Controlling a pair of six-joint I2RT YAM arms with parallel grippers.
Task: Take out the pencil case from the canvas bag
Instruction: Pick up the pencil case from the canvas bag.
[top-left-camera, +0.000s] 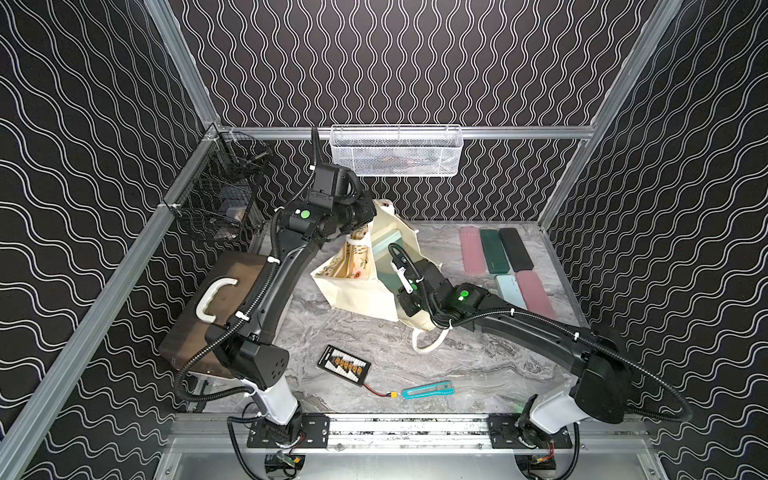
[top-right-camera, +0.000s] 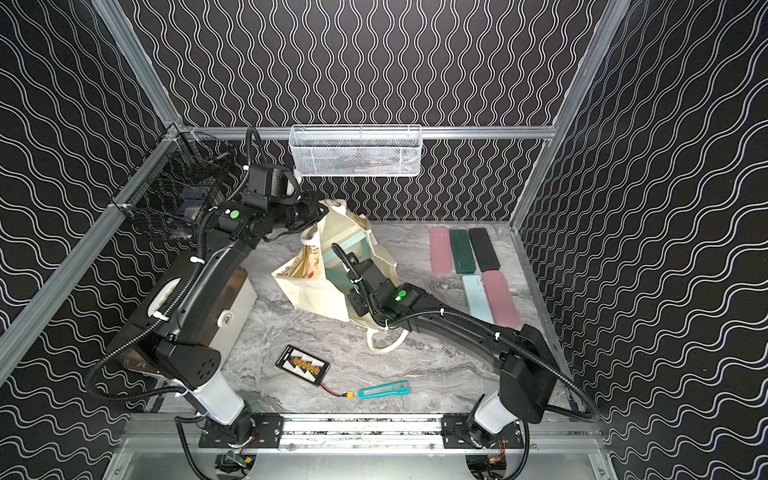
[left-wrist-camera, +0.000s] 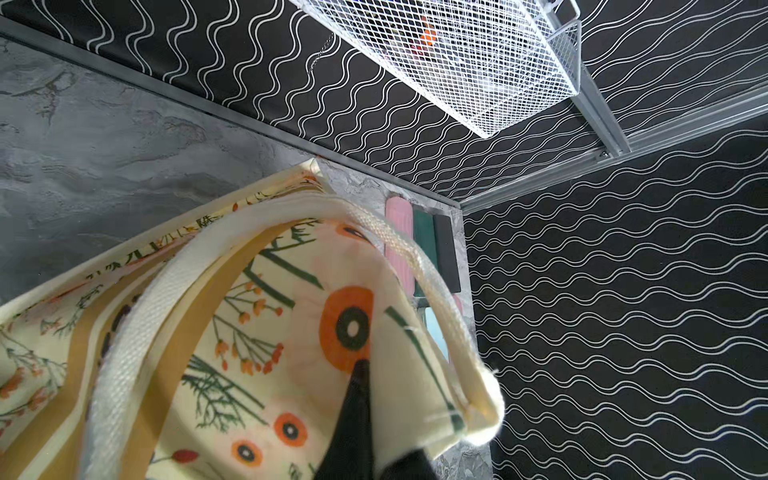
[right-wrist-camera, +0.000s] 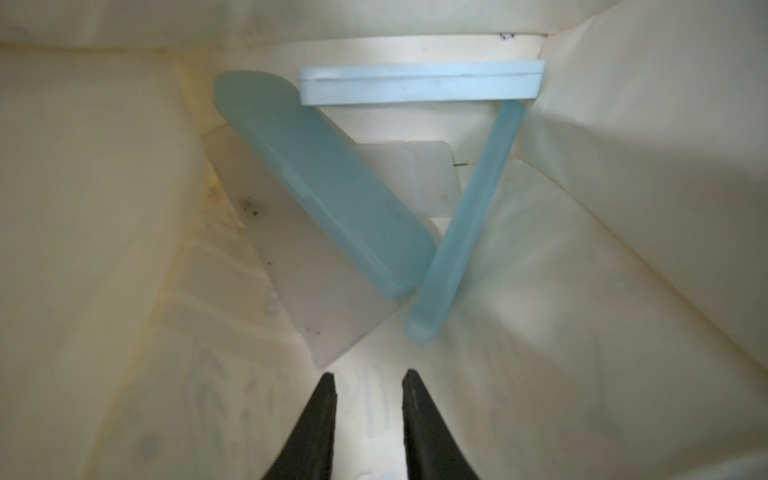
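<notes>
The cream canvas bag (top-left-camera: 353, 291) (top-right-camera: 307, 291) with its orange flower print stands open at mid table in both top views. My left gripper (left-wrist-camera: 370, 374) is shut on the bag's rim beside a loop handle (left-wrist-camera: 124, 353) and holds that side up. One of its fingers is hidden behind the fabric. My right gripper (right-wrist-camera: 369, 374) is inside the bag, open, with nothing between its fingers. Ahead of it lie a light blue pencil case (right-wrist-camera: 324, 183), another on its edge (right-wrist-camera: 465, 224) and a paler one (right-wrist-camera: 419, 83) across the far end.
Several pencil cases lie at the back right, among them pink (top-left-camera: 472, 249), green (top-left-camera: 494, 251) and black (top-left-camera: 515, 249). A brown box (top-left-camera: 220, 299) sits at the left, under the left arm. A charger board (top-left-camera: 344, 365) and teal knife (top-left-camera: 428, 390) lie in front. A white basket (top-left-camera: 395, 151) hangs on the back wall.
</notes>
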